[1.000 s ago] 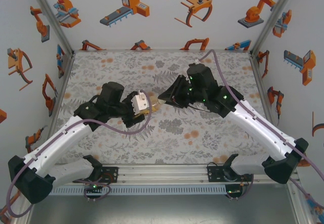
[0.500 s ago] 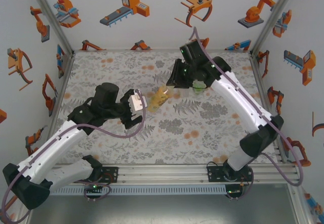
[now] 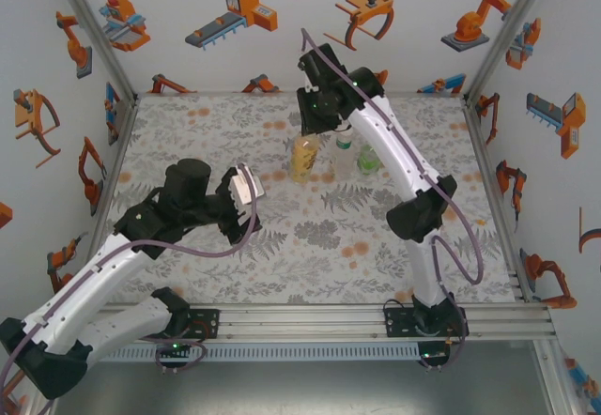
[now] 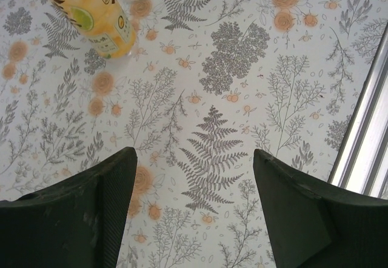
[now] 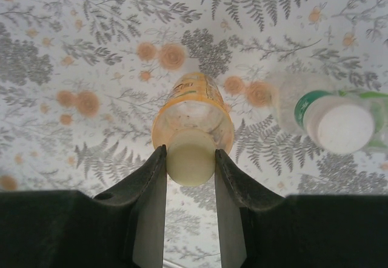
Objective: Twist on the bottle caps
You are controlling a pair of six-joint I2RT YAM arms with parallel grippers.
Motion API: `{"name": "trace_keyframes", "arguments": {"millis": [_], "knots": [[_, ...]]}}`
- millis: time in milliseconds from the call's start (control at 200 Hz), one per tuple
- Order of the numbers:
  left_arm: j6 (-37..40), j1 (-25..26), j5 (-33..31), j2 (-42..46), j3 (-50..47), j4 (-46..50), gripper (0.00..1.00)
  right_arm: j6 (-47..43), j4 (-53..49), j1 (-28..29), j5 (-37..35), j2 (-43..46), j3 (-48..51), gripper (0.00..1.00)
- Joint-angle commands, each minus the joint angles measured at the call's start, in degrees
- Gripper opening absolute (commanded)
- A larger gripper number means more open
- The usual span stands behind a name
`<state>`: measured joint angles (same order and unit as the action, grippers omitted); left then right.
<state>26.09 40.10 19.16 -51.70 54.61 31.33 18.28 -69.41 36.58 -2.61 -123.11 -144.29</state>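
The yellow-orange juice bottle [image 3: 301, 160] hangs tilted over the back middle of the table. My right gripper [image 5: 189, 151] reaches down from above and is shut on its pale yellow cap [image 5: 190, 159]. To its right stand the clear bottle [image 3: 345, 154], topped by a white cap [image 5: 338, 125], and the short green bottle [image 3: 368, 161]. My left gripper [image 4: 194, 159] hovers open over bare tablecloth, nothing between its fingers, with the juice bottle [image 4: 97, 13] ahead of it to the right.
The floral tablecloth [image 3: 394, 237] covers the table. A metal rail [image 4: 364, 140] runs along the edge at the right of the left wrist view. The enclosure walls stand close behind the bottles.
The right arm carried the juice bottle from the left gripper to the back of the table and is still lowering it beside the other two. The left gripper opened and drew back slightly.
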Motion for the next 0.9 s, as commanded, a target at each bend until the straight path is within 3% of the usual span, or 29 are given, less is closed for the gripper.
{"name": "trace_keyframes", "arguments": {"millis": [0, 536, 896], "knots": [[-3.53, 0.01, -0.28, 2.33, -0.86, 1.22, 0.71, -5.36, -1.91, -0.62, -3.08, -0.8, -2.41, 0.0], [-7.19, 0.08, -1.22, 6.3, -2.75, 1.53, 0.71, -9.65, 3.42, -0.97, -1.91, -5.47, -1.51, 0.01], [-6.55, 0.15, -0.94, 5.52, -2.63, 1.43, 0.72, -9.85, 3.4, -0.94, -1.43, -5.42, -1.06, 0.35]]}}
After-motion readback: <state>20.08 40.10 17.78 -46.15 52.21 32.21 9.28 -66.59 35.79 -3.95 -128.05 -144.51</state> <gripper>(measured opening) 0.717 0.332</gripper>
